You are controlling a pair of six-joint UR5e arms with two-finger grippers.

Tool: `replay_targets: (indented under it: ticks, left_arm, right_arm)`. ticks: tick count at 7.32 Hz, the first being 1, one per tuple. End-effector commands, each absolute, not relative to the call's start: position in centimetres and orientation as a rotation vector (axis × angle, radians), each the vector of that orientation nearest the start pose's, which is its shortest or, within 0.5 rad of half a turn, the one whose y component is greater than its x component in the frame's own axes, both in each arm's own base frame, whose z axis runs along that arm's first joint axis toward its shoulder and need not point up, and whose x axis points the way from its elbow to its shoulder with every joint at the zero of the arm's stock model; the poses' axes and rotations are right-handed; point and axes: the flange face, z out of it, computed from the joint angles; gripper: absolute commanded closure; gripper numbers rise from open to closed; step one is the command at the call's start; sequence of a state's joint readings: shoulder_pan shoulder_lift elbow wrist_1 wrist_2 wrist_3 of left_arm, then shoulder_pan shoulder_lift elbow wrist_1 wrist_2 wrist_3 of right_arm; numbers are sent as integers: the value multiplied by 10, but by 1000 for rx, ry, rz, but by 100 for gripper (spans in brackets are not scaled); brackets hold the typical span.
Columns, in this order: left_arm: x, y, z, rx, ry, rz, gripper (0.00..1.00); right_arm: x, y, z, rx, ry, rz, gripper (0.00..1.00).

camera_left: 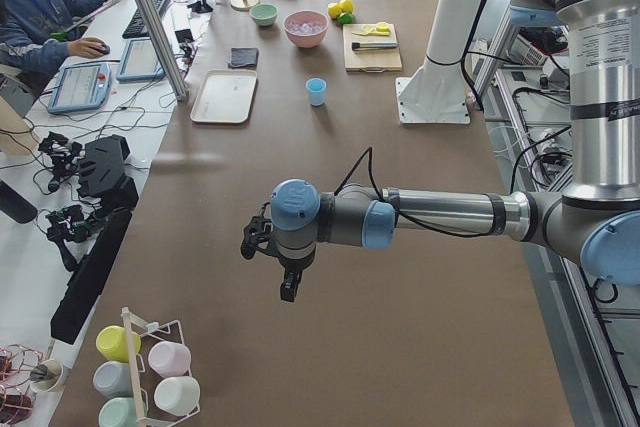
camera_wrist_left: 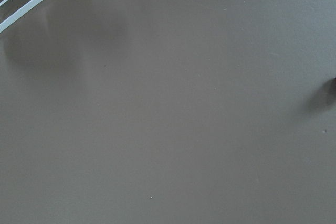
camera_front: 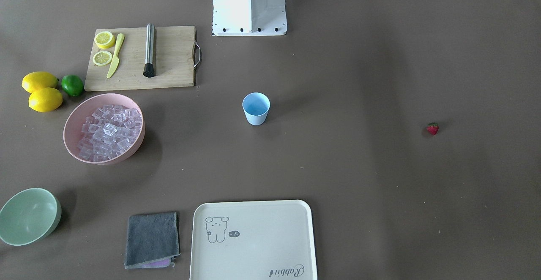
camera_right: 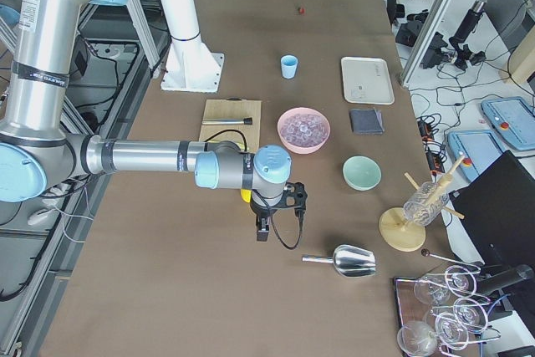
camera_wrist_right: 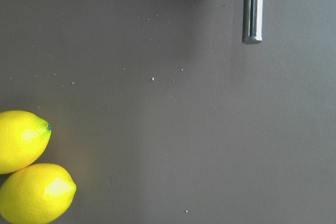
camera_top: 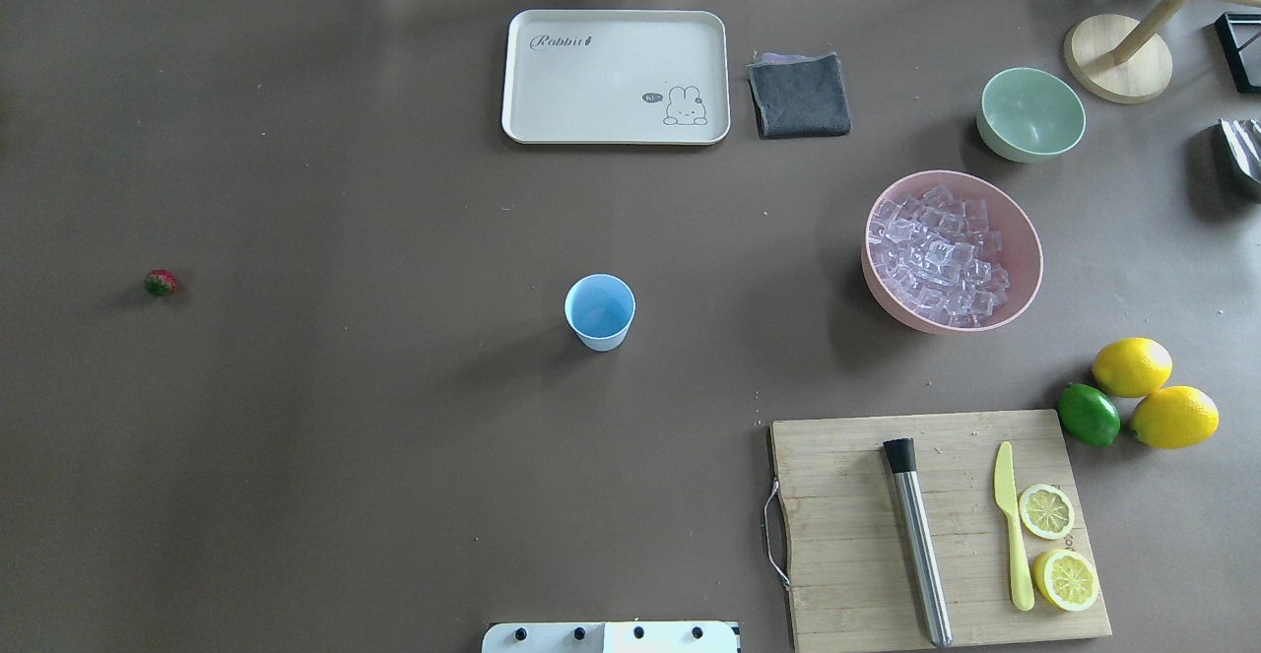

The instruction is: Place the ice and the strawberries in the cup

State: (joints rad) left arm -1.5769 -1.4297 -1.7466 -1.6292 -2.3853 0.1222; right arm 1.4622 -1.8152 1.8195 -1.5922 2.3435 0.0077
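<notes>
Both arms hang over the surface (camera_top: 394,456) near its ends, outside the two top views. The left claw (camera_left: 288,287) points down over the left end. The right claw (camera_right: 262,232) points down over the right end, just beyond the lemons (camera_wrist_right: 23,140). Each shows only from the side, so I cannot tell whether its jaws are spread or pressed together.

The coming move turns on sides. The cup (camera_top: 600,311) stands upright and empty at mid-surface, straight out from the base. The strawberry (camera_top: 160,283) lies alone on bare surface well to the cup's left, so the left arm is nearer. It is too small to tell its long axis. The ice (camera_top: 938,254) is heaped in the pink bowl (camera_top: 1025,239), to the cup's right and a little farther out. The right arm is nearer, and the bowl lies from that claw back toward the middle.

Counted, near to far:
- one board (camera_top: 847,495) carrying one muddler (camera_top: 918,545), one knife (camera_top: 1012,525) and two lemon halves (camera_top: 1046,511)
- two lemons and one lime (camera_top: 1089,414)
- one cup and one strawberry
- one bowl of ice — too many cubes to count
- one green bowl (camera_top: 1074,106), one cloth (camera_top: 800,94) and one tray (camera_top: 591,92)

One scoop (camera_right: 353,262) lies by the right claw.
</notes>
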Motion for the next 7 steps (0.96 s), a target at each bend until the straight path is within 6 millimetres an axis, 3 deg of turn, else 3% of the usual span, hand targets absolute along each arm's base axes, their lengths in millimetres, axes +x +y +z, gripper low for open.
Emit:
replay_targets:
  ticks: [1,3,5,6,7]
  left_arm:
    - [-63,-437,625,146,807,152,2]
    - [-58,-452,611,172,801,175,2]
    - [-41,-462,598,215,804,232,2]
    - [-40,-465,593,294,800,265,2]
    - [-28,-488,580,367,818,319,2]
  right_arm:
    - [21,-394,643,-56,-775,-90,0]
    - [20,-403,628,-25,-781,-102,0]
    - [17,-418,605,16,-811,-110,0]
    - [17,-425,578,68,-841,-128,0]
    - [27,-447,557,126,-832,-121,0]
